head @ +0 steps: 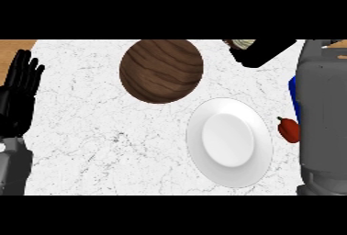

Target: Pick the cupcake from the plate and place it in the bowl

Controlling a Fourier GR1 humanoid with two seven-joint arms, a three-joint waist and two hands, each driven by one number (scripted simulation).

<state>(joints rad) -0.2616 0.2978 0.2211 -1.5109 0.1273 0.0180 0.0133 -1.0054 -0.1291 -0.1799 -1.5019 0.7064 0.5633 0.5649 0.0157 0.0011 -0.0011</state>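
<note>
The white plate (230, 142) lies right of centre with nothing on it. The brown wooden bowl (161, 69) sits at the back, left of the plate. My right forearm runs up the right edge, and its black hand (264, 51) is at the top right, just right of the bowl. A small part of the cupcake (240, 44) pokes out at the hand's left end, with the hand curled round it and hiding most of it. My left hand (19, 94) rests open at the left edge, fingers up.
A red pepper (288, 130) lies between the plate and my right forearm. A blue object (293, 94) shows partly behind that forearm. The white marble counter (95, 137) ends at a wooden strip at the top left.
</note>
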